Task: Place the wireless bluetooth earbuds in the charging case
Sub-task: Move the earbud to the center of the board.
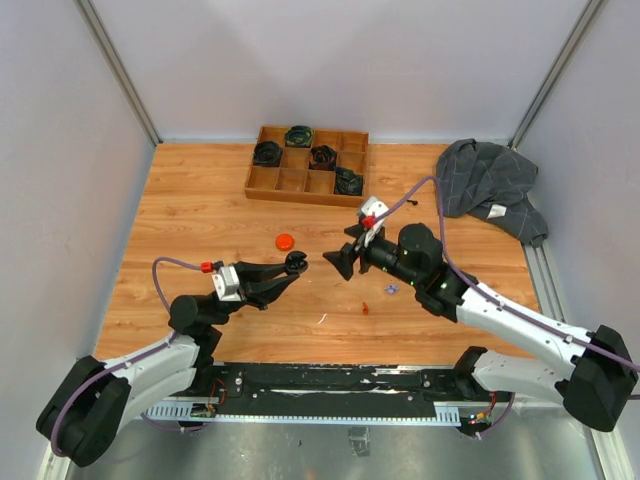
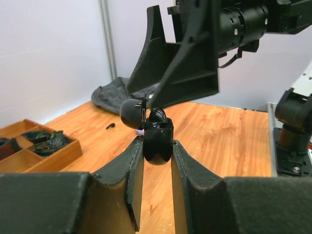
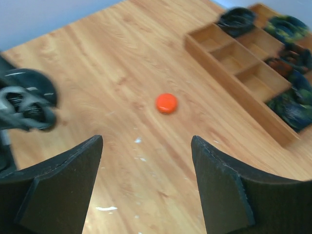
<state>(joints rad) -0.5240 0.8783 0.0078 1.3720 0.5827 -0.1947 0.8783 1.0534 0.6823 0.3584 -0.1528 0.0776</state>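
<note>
Earbuds (image 1: pixel 366 308) loose on table (image 1: pixel 200 210), in neither gripper. Left gripper (image 2: pixel 156 146) clenched on charging case (image 2: pixel 157 139), squeezed from both sides at lower shell. Lid flipped open toward 10 o'clock in left wrist view. Dark rounded lump in the well, poss. a black bud, can't confirm. Right gripper (image 3: pixel 146 141) released, jaws wide, nothing between. In top view, facing case from 3 o'clock, near but apart.

Outward from right gripper, top view:
- orange-red bud (image 1: pixel 366 308) at approx 5 o'clock
- lavender bud (image 1: pixel 391 290) at approx 4, beside the forearm
- thin white sliver (image 1: pixel 322 319) around 6, not a bud
- orange puck (image 1: pixel 285 241) at 10
- wooden tray (image 1: pixel 262 185) w/ dark cases toward 12
- grey cloth (image 1: pixel 490 180) at 2

Handling, by judgement: buds prob. v. light, hard, glossy plastic, so apt to skid or flick out under a hard pinch. Best taken across the fat body w/ gentle squeeze, stem left free for dropping into the well. Case rigid and smooth too, hinge likely the weak pt. Grip on lower shell as now, never on lid.
</note>
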